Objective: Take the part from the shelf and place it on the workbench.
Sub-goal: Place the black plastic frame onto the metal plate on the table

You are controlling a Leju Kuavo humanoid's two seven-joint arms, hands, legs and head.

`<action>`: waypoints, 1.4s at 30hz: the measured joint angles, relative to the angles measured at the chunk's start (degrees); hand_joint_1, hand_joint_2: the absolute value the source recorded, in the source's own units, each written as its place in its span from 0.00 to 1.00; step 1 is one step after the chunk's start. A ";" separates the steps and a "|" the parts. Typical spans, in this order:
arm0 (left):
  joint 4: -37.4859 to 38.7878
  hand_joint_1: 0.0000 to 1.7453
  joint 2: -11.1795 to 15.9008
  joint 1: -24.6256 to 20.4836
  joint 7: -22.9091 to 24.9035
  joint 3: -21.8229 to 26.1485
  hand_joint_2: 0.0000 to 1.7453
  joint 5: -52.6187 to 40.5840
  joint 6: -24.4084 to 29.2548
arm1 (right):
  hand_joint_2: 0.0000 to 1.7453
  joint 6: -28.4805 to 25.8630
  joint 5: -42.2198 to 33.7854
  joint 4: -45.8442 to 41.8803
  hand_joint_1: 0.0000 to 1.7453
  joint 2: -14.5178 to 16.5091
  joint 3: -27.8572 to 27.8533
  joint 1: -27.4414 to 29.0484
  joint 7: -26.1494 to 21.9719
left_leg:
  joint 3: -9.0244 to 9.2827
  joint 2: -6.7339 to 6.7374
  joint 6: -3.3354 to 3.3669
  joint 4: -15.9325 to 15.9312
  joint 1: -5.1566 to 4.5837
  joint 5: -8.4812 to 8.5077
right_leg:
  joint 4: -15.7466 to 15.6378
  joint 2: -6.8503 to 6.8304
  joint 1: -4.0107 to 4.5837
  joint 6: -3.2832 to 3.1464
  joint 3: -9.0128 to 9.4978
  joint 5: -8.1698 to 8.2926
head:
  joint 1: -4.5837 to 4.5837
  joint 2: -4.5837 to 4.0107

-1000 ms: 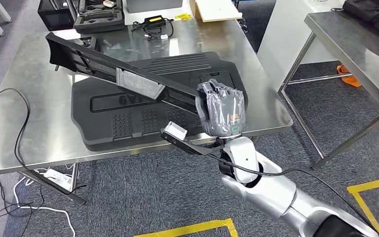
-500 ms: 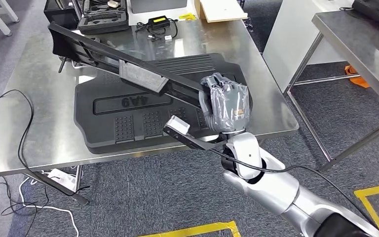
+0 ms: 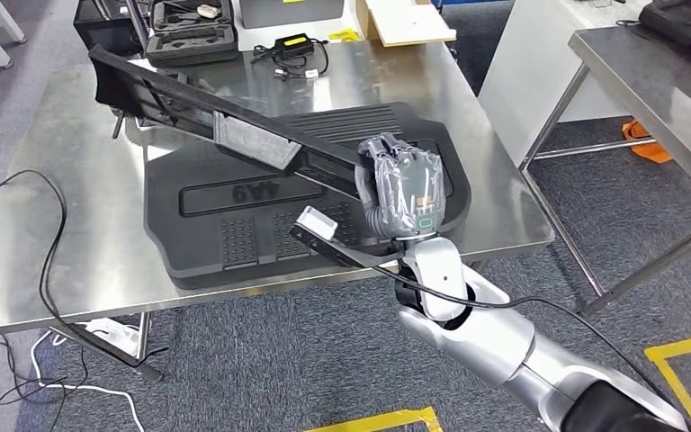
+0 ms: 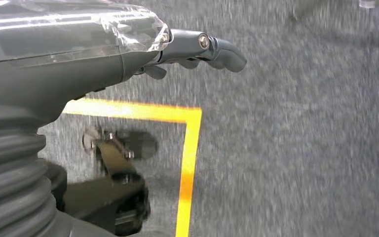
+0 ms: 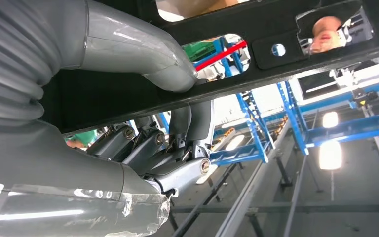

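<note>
Seen from high on the body, looking forward and down past the right hand point(image 3: 405, 193) onto the workbench point(image 3: 72, 243). From the right wrist, close behind the same hand, facing up. From the left wrist, close behind the left hand point(image 4: 103, 44), down at carpet point(image 4: 296, 138).

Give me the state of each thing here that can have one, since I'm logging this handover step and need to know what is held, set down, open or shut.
Right hand: grips the long black part.
Long black part: held tilted above the workbench, not set down.
Left hand: holds nothing, over the floor.
Black moulded panel: lying flat on the workbench.
Tool case: open, at the far edge.
</note>
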 joint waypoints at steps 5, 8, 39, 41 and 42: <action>0.01 0.00 0.00 -0.06 0.00 0.00 1.00 -0.01 -0.07 | 1.00 0.02 -0.16 0.37 1.00 0.06 -0.03 -0.17 0.00 | 0.60 0.13 1.48 -0.39 -0.36 -0.26 | 14.91 -0.06 0.22 0.16 -7.42 -6.27 | 1.05 0.00; 0.01 0.00 0.00 -0.03 0.00 0.00 1.00 -0.01 -0.11 | 1.00 0.08 -0.39 0.87 1.00 0.06 -0.03 -0.19 0.00 | 1.29 -0.05 1.82 -0.36 -0.87 -0.67 | 11.98 -0.06 0.60 -0.68 -6.99 -2.20 | 1.32 0.00; 0.01 0.00 -0.11 -0.12 -0.04 -0.30 1.00 0.01 -1.64 | 1.00 0.64 -2.38 5.27 1.00 0.90 0.04 -5.02 -0.01 | 2.21 -0.12 0.90 -0.95 -1.20 -1.44 | -0.17 -0.16 1.58 -2.04 -1.88 2.06 | 1.10 0.00; 0.01 0.00 -0.11 -0.12 -0.04 -0.28 0.50 0.04 -1.62 | 1.00 0.52 -2.43 5.58 1.00 1.08 0.09 -5.57 -0.14 | 2.22 -0.13 0.90 -0.95 -1.21 -1.44 | -0.19 -0.17 1.57 -2.04 -1.85 2.07 | 1.10 0.00; 0.01 0.00 -0.11 -0.12 -0.04 -0.28 0.25 0.04 -1.56 | 1.00 0.49 -2.42 5.76 1.00 1.20 0.13 -5.81 -0.21 | 2.22 -0.13 0.90 -0.95 -1.22 -1.44 | -0.20 -0.17 1.56 -2.04 -1.84 2.07 | 1.10 0.00</action>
